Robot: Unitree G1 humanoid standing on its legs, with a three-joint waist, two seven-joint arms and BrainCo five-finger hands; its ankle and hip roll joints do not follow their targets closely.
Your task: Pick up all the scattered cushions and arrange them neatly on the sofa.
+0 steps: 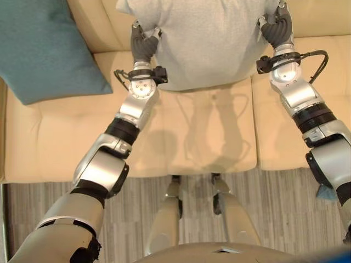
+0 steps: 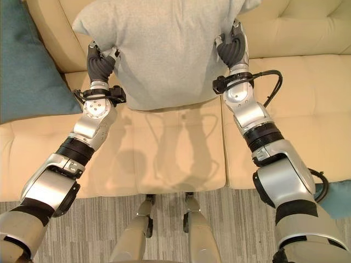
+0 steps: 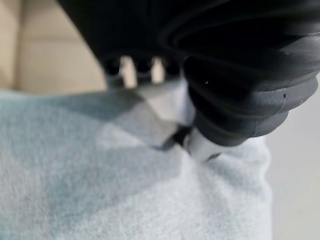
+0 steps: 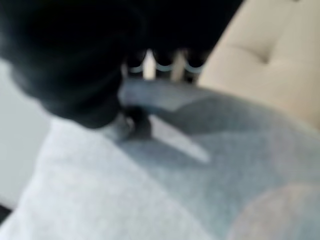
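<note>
between both hands [image 1: 143, 45], grey cushion [image 1: 208, 38]

I see a pale grey cushion [image 1: 205, 38] at the top centre of the frame, plain and faintly flecked, with no print. The sofa [image 1: 214, 137] under it is cream-beige, its seat marked by a tufted grid of seams. A teal cushion [image 1: 41, 46] lies plain at the upper left. Along the bottom of the frame the floor [image 1: 142, 203] shows narrow grey-brown streaked planks. At the lower right edge I make out a small patch of blue-teal fabric [image 2: 337, 197].
</note>
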